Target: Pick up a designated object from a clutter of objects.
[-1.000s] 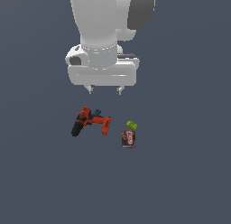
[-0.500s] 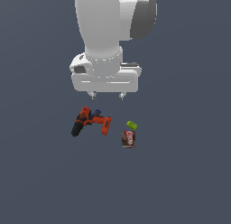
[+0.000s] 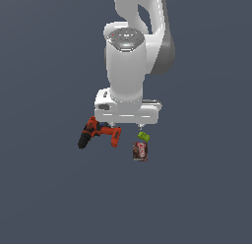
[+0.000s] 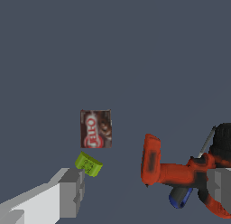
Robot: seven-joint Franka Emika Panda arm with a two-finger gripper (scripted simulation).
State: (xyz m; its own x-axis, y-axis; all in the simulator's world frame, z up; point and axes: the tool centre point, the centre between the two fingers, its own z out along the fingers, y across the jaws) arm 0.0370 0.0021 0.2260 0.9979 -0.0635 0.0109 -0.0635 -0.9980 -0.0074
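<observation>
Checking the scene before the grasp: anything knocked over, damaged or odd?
Nothing stands out. The drill lies on its side, the brown box lies flat, the green block beside it. The open gripper holds nothing.

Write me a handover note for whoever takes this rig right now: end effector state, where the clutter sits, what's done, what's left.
End effector: open, empty, hovering well above the clutter; one finger is near the lime-green block, the other over the power drill.
Small brown box: the target, lying flat on the floor, label up, untouched, just beyond the lime-green block.
Power drill: on its side, toward the exterior view's left of the box, apart from it; a small blue piece lies against its handle.
Done: approach over the pile.
Left: centre on the box, descend, close, lift. Watch the green block during descent.
</observation>
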